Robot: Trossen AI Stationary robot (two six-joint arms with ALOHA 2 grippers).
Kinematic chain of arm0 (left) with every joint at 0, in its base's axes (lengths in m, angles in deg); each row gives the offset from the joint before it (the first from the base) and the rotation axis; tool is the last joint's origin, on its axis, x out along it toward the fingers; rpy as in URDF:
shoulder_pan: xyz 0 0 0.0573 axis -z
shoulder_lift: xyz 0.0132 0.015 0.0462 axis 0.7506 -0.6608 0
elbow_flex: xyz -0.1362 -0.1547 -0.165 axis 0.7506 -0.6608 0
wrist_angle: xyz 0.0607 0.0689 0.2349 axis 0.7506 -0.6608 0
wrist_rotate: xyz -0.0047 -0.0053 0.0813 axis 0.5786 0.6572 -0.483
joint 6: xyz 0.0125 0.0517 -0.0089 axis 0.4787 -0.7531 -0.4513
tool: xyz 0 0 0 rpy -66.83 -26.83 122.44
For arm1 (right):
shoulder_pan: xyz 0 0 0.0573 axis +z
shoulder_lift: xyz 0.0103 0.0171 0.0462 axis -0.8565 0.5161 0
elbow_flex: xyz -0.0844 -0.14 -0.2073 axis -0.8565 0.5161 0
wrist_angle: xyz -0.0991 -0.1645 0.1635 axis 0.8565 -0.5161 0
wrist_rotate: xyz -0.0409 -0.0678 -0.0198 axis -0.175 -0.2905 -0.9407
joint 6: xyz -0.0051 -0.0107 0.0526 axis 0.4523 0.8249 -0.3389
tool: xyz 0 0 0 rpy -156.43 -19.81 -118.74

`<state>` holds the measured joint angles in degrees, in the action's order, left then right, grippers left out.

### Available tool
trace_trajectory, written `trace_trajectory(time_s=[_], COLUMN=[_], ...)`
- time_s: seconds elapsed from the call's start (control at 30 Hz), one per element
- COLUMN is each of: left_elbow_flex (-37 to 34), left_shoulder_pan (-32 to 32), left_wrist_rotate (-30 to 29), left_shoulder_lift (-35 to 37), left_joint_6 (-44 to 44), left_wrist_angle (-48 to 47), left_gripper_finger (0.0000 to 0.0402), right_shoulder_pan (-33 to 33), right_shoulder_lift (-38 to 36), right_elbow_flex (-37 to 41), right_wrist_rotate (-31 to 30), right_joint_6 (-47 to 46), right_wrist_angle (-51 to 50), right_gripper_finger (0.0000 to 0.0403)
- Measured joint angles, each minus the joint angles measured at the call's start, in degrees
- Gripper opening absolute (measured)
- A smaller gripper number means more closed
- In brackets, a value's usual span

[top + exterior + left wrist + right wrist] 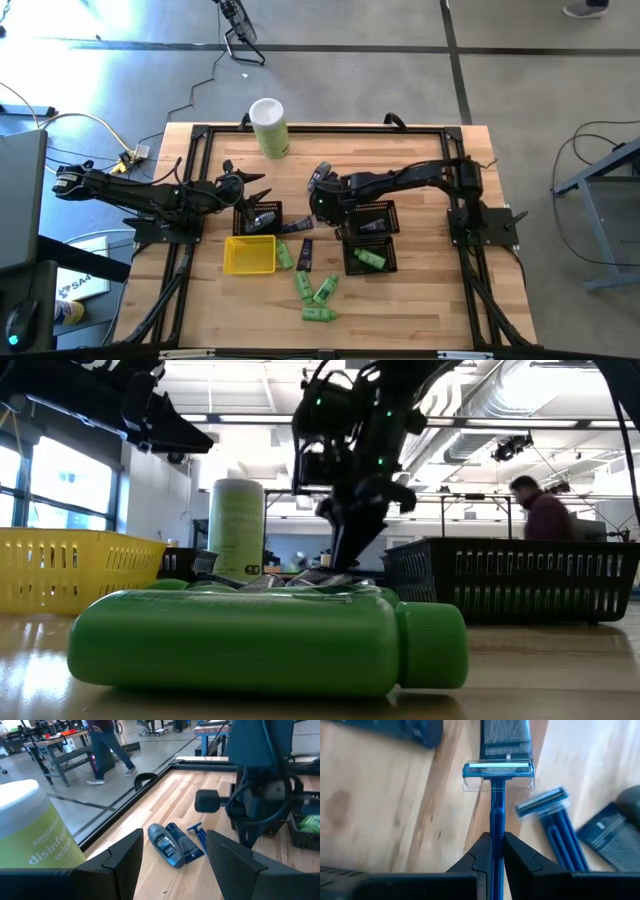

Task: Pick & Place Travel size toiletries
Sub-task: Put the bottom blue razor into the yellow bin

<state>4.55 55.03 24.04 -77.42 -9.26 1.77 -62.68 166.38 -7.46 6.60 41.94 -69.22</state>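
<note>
My right gripper [496, 852] reaches down at the table's middle [318, 205], shut on a blue razor [496, 795] with a clear-capped head. One more blue razor lies on the wood beside it, next to dark tubes [165, 845]. Green bottles [303, 285] lie toward the near edge; one [260, 640] fills the low view. Another green bottle [368, 258] lies in the right black basket [390, 215]. My left gripper [262, 193] hovers open at the left, touching nothing. My right gripper pinches the razor's thin blue handle [495, 837] between its two fingers. They come steeply from above and lie along the handle. The head [498, 772] sticks out beyond the fingertips, pointing down. Whether the head is clear of the table, I cannot tell.
A tall pale-green canister [269, 127] with a white lid stands at the far edge. A yellow tray [250, 255] sits left of centre, with a second black basket [258, 215] behind it. A black frame rims the table. People move in the room beyond.
</note>
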Motion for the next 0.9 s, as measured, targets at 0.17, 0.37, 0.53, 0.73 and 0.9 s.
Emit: trace_trajectory(time_s=[0.17, 0.37, 0.53, 0.73, 0.9], left_elbow_flex=[0.0, 0.0, 0.0, 0.0, 0.0], left_shoulder_pan=[0.0, 0.0, 0.0, 0.0, 0.0], left_wrist_rotate=[0.0, 0.0, 0.0, 1.1, 7.8], left_shoulder_lift=[0.0, 0.0, 0.0, 0.0, -0.6], left_joint_6=[0.0, 0.0, 0.0, 3.4, 5.9], left_wrist_angle=[0.0, 0.0, 0.0, 0.0, 4.3], left_gripper_finger=[0.021, 0.021, 0.021, 0.021, 0.021], right_shoulder_pan=[0.0, -0.4, -1.0, -1.3, -2.0], right_shoulder_lift=[-5.1, -12.5, -18.6, -22.9, -23.0], right_elbow_flex=[0.0, -0.1, -0.1, -0.1, -0.2], right_wrist_rotate=[0.1, 0.2, 0.7, 2.8, 4.9], right_joint_6=[0.0, -1.3, -3.8, -4.3, -4.6], right_wrist_angle=[-0.8, -0.5, 2.8, 9.5, 16.5], right_gripper_finger=[0.0026, 0.0026, 0.0027, 0.0027, 0.0028])
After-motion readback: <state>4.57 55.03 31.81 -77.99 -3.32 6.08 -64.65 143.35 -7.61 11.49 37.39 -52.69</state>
